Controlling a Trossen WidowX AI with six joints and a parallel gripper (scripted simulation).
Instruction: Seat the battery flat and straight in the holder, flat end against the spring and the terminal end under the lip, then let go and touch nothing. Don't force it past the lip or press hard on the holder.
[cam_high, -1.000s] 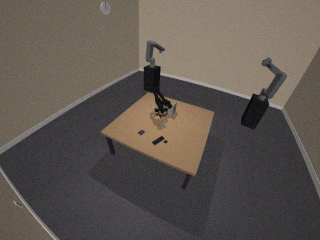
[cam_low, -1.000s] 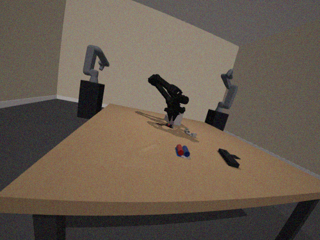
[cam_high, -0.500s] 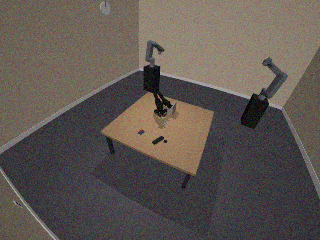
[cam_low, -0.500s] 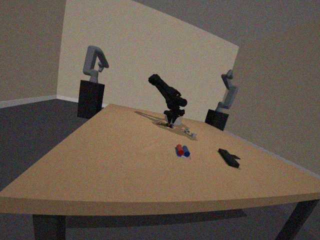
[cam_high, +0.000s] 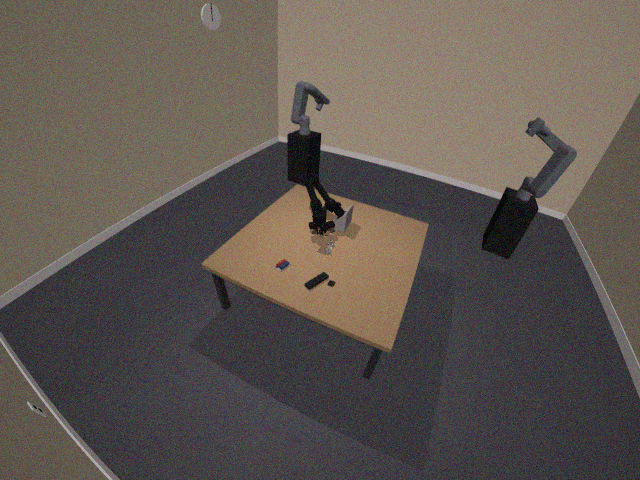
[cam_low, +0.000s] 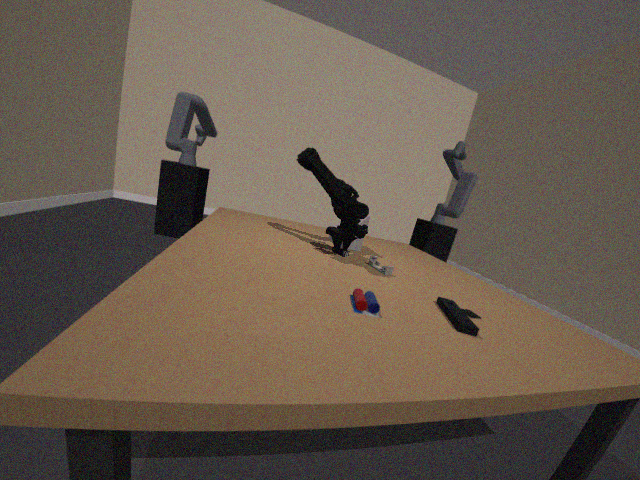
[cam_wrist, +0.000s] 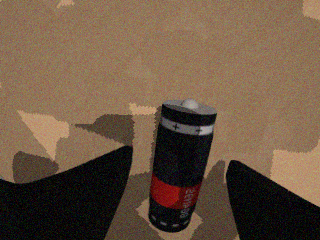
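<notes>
While the claw (cam_high: 321, 231) (cam_low: 341, 253) (cam_wrist: 180, 162) straddles the battery (cam_wrist: 182, 165), fingers apart, nothing gripped, the cell sits on the bench (cam_high: 248, 258) (cam_low: 258, 335) (holder (cam_high: 329, 247) (cam_low: 379, 265) nearby), presumably centred so closing won't shove it.

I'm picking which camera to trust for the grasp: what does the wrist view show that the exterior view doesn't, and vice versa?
Wrist only: the battery's plus marks, red band and raised terminal.

Exterior only: the holder, the red cylinder and the blue cylinder.

Both: the gripper and part of the tabletop.
</notes>
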